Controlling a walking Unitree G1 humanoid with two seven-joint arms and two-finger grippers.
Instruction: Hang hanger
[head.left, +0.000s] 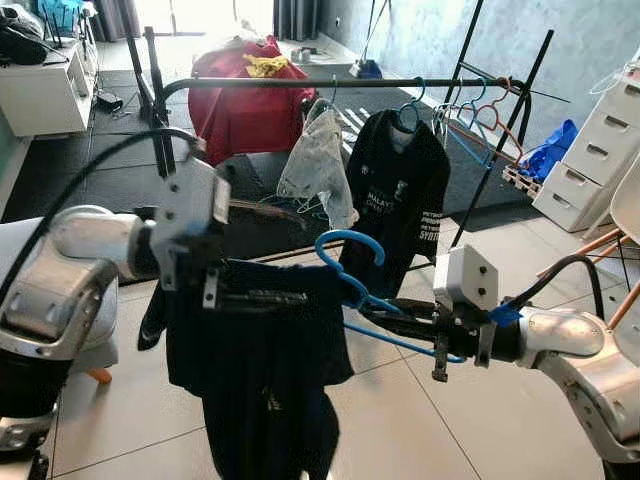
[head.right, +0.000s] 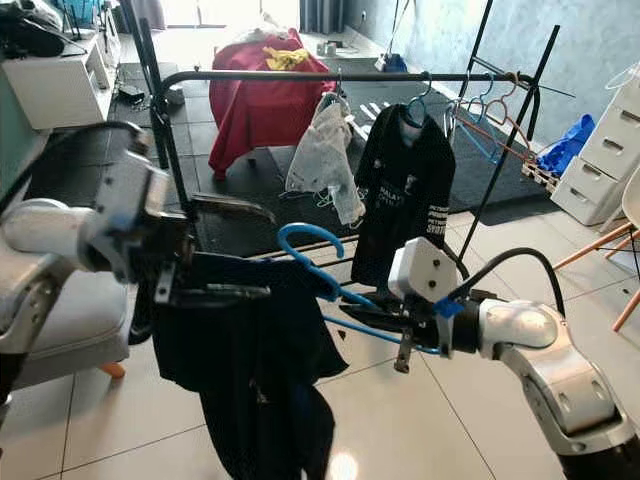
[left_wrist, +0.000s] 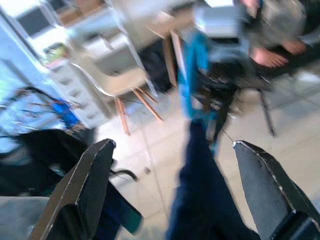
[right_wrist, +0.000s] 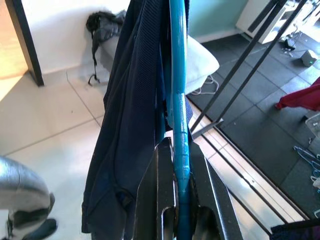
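At centre frame you see the blue hanger, carrying a dark garment, short of the rack rail at 12 o'clock. At 4 o'clock your right gripper clamps the hanger's arm. At 9 o'clock your left gripper is spread wide over the garment.

- Setting: lived-in home room, pale tiled floor.
- Black clothes rack beyond the right gripper, garments on hangers.
- White drawer unit further out on that gripper's side.
- Red-draped furniture behind rack; dark rug beyond left gripper.
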